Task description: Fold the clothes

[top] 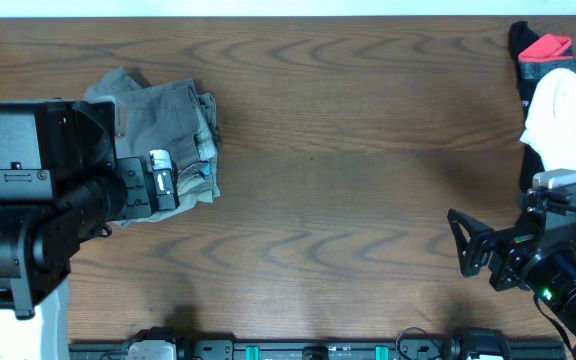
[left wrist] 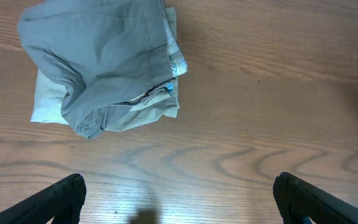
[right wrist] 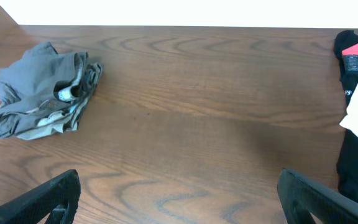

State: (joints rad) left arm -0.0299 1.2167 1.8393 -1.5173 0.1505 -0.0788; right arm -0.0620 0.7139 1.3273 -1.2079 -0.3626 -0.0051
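A bundle of clothes point(top: 163, 115) lies on the left part of the surface point(top: 368, 200). The left end effector point(left wrist: 179, 186) is close to its near side. A second heap of garments point(top: 558, 100) lies at the far right edge. The right end effector point(top: 460, 243) is before it.

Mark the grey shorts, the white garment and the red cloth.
grey shorts point(left wrist: 98, 62), left wrist view, on the top grey fold.
white garment point(top: 560, 112), overhead view, on its middle.
red cloth point(top: 546, 47), overhead view, on its middle.
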